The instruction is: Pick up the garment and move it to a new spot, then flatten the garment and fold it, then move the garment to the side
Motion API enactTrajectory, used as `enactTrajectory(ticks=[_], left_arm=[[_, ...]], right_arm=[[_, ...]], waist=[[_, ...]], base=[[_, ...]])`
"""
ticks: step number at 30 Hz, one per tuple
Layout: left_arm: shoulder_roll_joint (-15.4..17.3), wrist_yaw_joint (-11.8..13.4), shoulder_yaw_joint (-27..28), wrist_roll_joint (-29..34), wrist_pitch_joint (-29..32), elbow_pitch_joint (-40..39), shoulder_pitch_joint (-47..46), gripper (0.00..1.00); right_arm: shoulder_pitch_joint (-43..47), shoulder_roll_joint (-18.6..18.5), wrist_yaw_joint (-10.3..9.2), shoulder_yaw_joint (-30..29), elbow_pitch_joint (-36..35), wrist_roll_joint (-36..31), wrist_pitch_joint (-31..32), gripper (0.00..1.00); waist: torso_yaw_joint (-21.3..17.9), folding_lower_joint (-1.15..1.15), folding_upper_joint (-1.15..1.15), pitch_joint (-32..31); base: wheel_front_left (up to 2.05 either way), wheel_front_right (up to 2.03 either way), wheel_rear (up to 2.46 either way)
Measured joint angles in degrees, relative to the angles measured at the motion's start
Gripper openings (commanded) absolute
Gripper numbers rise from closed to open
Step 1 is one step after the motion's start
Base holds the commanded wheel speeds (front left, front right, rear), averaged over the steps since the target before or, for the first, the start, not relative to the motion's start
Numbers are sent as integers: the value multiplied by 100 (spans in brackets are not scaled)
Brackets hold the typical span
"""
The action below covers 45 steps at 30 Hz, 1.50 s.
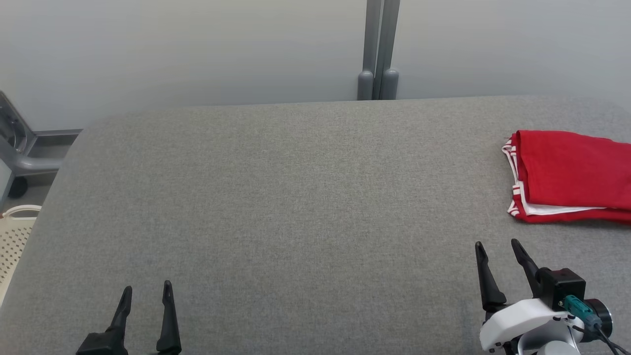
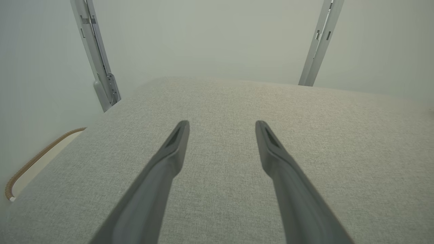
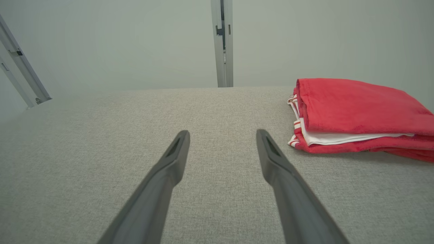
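Garment [image 1: 574, 172] in red with white trim is lying folded on the right side of the desk [image 1: 296, 197], its far end running past the right edge of the head view. Nearest the robot, the left claw [image 1: 148, 286] is pointing up from the lower left of that view, its two dark fingers standing apart and gripping nothing. In the left wrist view the same left claw [image 2: 221, 123] is spreading wide over the bare grey desk, with nothing between the tips. The right claw [image 1: 496, 242] is reaching a little farther forward at the lower right, released as well, its fingers leaning slightly left above a white wrist with a black camera box [image 1: 562, 286] and a teal plug [image 1: 577, 303]. Its tips are stopping short of the garment, with a strip of bare desk lying between them. In the right wrist view the right claw [image 3: 222, 132] is gaping open and empty. There the garment [image 3: 356, 112] is sitting ahead and to the right of the fingers, apart from them. White layers with red stripes are peeking out along its near-left edge under the red top fold. Off the desk's left side a pale perforated basket [image 1: 15, 236] is standing. Beyond the far edge, two grey posts [image 1: 378, 49] are rising side by side against a plain pale wall [image 1: 197, 49].
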Motion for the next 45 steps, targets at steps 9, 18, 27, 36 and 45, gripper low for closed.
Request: enactTrajectory(ticks=[9,18,27,36,45], left_arm=[[-4,13,26,-29,-1,93,-21,100],[-7,11,5,-56,0,86,-69,100],[-57,10,23,-302,147,414,18,0],[-57,-30,80,-1276,412,433,-58,0],[-57,-65,133,-2149,649,423,-230,0]], right_arm=[[-8,0,0,15,48,54,0,100],[-10,0,0,5,47,80,0,100],[160,63,1,-20,347,287,129,0],[155,62,1,-54,246,1323,334,0],[141,58,1,-81,119,2260,511,0]], waist=[[-29,0,0,65],[-27,0,0,101],[-25,0,0,108],[-26,0,0,120],[-27,0,0,132]], base=[[0,0,0],[0,0,0],[0,0,0],[0,0,0],[0,0,0]])
